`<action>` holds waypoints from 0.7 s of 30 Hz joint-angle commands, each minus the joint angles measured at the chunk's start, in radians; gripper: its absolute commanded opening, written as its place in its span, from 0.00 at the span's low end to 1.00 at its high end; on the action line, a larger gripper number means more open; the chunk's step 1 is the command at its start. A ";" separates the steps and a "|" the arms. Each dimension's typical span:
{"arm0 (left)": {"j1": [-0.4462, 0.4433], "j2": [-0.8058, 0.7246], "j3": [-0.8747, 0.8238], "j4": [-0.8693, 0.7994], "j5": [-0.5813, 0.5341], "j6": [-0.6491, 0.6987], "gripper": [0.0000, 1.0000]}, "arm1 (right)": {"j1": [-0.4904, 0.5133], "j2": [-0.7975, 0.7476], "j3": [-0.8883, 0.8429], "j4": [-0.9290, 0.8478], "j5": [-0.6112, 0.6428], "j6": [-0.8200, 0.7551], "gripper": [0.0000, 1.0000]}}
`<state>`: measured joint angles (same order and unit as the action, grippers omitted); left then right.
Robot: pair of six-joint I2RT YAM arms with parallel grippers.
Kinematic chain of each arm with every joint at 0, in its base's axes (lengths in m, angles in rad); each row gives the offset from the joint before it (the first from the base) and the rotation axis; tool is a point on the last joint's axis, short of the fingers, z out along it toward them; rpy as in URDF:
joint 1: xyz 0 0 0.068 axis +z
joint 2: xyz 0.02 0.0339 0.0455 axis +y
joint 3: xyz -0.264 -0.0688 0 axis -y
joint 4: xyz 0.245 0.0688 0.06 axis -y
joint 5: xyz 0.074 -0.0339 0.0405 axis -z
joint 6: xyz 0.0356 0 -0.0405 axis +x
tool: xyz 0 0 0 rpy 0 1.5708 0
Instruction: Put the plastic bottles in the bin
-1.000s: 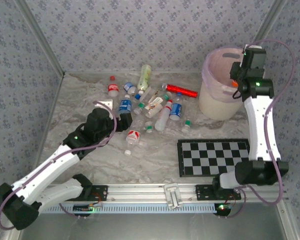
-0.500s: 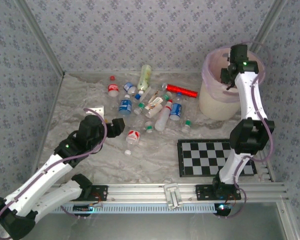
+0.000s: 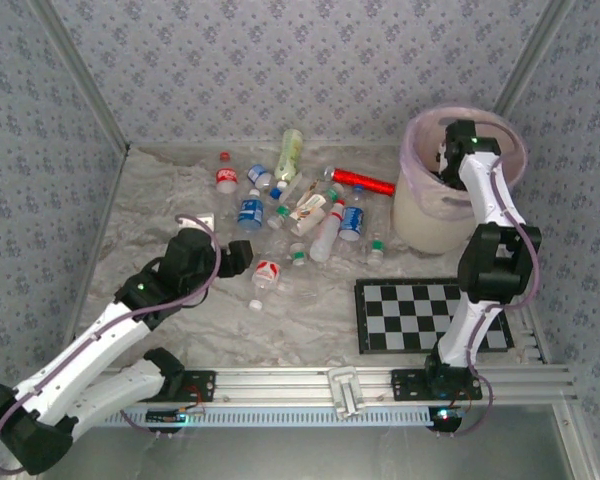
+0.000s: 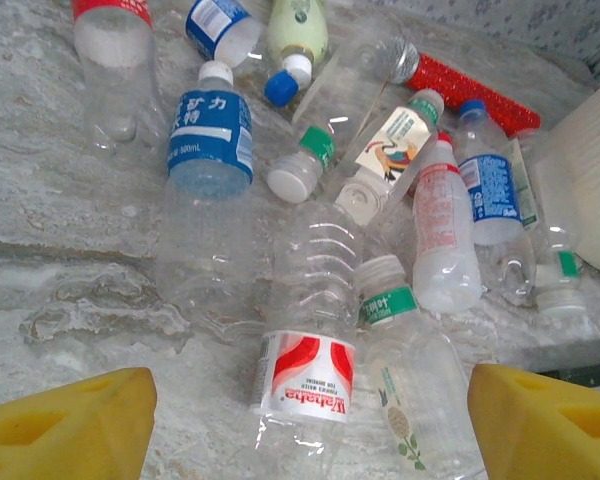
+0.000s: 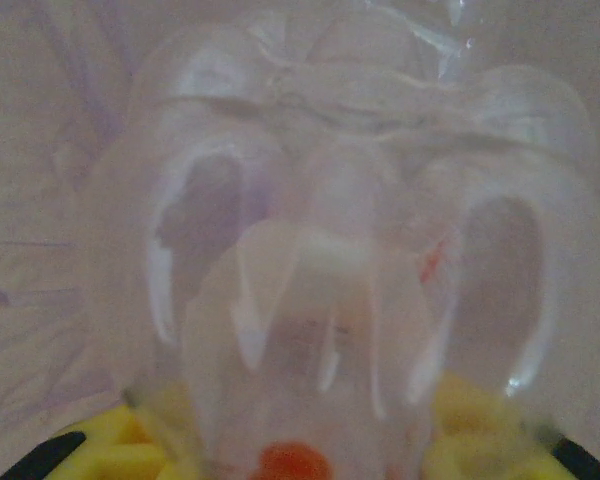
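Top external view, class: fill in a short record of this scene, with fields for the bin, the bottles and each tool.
bin: upright, far right
plastic bottles: lying clustered mid-table
left tool: open, empty, facing the cluster
right tool: at the bin's mouth, shut on a clear bottle
other items: red tube, checkerboard

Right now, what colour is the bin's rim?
Translucent pinkish-lilac; the bin shows best in the top external view.

Lab rig booth: papered walls (image 3: 280, 60), checkerboard (image 3: 430, 315).
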<state>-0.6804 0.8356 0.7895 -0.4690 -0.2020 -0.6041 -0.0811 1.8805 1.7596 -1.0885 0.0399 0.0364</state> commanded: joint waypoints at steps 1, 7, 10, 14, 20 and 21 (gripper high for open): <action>0.008 0.016 0.055 -0.024 0.019 0.000 0.82 | 0.002 -0.103 -0.048 -0.118 -0.039 0.018 0.01; 0.031 0.090 0.077 0.007 0.057 0.016 0.82 | -0.002 -0.155 -0.114 -0.125 -0.078 0.043 0.02; 0.034 0.113 0.089 0.019 0.073 0.024 0.82 | -0.006 -0.098 -0.094 -0.124 -0.082 0.037 0.06; 0.046 0.117 0.077 0.030 0.069 0.024 0.83 | -0.006 -0.063 -0.111 -0.071 -0.080 0.043 0.12; 0.125 0.130 0.058 0.045 0.189 -0.005 0.85 | -0.009 -0.143 -0.163 0.021 -0.031 0.056 0.51; 0.145 0.133 0.053 0.049 0.215 -0.012 0.86 | -0.011 -0.158 -0.159 0.020 -0.027 0.055 0.58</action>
<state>-0.5762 0.9588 0.8375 -0.4572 -0.0769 -0.5968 -0.0822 1.7947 1.6020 -1.0946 -0.0101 0.0761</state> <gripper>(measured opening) 0.853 0.535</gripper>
